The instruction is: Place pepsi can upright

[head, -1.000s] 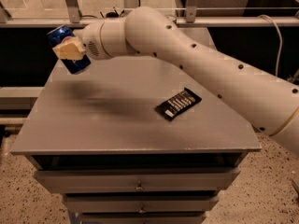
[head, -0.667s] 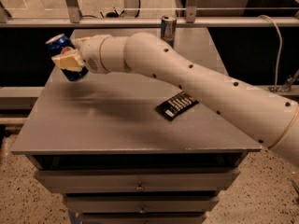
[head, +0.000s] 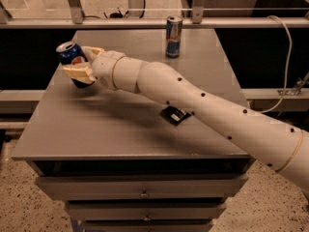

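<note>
At the far left, the pepsi can [head: 71, 56] sits between the fingers [head: 77, 72] of the gripper [head: 77, 60], which are opening around its blue side wall, one below the logo and one behind it. The can is over the left part of the worktop [head: 111, 129], and whether its base touches the surface cannot be told. Its long axis leans: the silver top points up and to the left, away from the wrist, and the base points down toward the worktop beneath the fingers.

The can is probably light, smooth and thin-walled, so it could slip or dent under a hard squeeze. Mid-height on the side wall, where the fingers already sit, looks like the best place to hold it. It likely needs tipping until the axis is vertical to stand upright.

To the right of the fingers the white arm [head: 207, 110] stretches across the worktop. A small black packet [head: 175, 115] lies flat beside it, well apart from the fingers. Farther right and beyond the fingers, a tall slim can [head: 174, 36] stands upright.
</note>
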You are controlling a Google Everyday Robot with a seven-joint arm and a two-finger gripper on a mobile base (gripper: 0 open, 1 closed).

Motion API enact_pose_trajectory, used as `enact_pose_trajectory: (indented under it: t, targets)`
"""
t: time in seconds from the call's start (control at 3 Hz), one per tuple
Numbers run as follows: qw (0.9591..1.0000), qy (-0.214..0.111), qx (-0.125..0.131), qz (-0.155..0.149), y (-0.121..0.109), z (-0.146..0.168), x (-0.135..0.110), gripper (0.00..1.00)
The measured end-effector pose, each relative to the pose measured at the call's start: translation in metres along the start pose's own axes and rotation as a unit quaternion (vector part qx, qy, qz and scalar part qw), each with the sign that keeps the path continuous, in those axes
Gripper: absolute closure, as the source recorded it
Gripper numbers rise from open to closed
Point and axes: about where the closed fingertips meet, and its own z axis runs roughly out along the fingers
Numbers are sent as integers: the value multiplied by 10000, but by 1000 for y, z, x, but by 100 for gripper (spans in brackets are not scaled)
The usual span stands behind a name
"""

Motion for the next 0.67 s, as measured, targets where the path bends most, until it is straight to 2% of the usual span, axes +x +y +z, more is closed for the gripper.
enact_pose_trajectory:
  t: [0.67]
  targets:
    - [9996,159,-147,-161,4,-21,27,32]
